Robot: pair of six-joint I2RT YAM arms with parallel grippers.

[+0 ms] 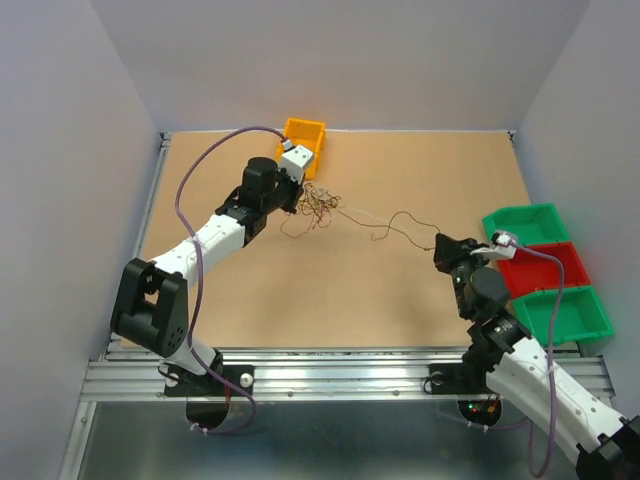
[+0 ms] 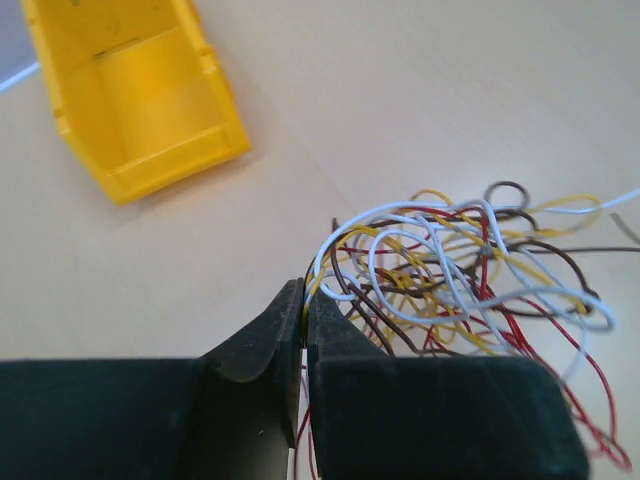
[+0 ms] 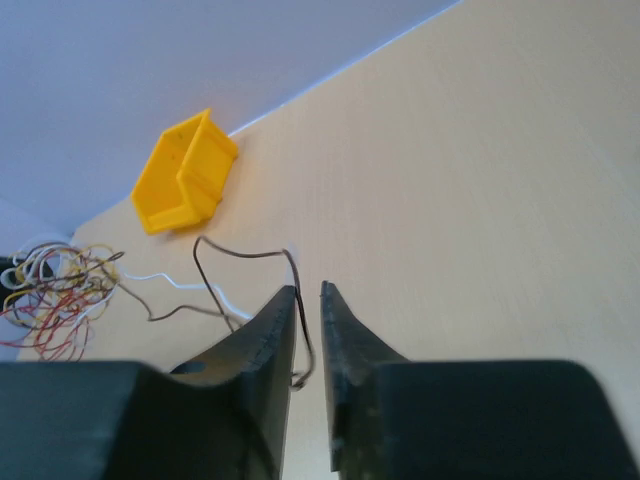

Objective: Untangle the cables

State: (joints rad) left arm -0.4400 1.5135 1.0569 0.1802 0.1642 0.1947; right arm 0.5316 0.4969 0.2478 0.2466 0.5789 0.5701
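1. Top external view: the cables (image 1: 312, 208), a loose knot of hair-thin curly wires, lie on the tan wooden surface (image 1: 350, 300) near the centre, toward the back. They are just in front of a yellow plastic bin (image 1: 303, 135).
2. Same view: one dark brown wire (image 1: 395, 222) trails out of the knot to the right. A row of three plastic bins (image 1: 545, 270), green, red, green, stands at the right edge, well apart from the knot.
3. Left wrist view: the left end effector (image 2: 305, 305) is pinched tight, no gap, on strands at the knot's near edge. White and yellow strands come out at the tips. This view best separates the strand colours: white, yellow, dark brown and red.
4. Right wrist view: the right end effector (image 3: 308, 295) is narrow, with a slim gap. The dark brown wire arcs up off the surface and drops into that gap. I cannot tell if it is gripped.
5. The top and right wrist views show the wire's full run from the knot to the right end effector.
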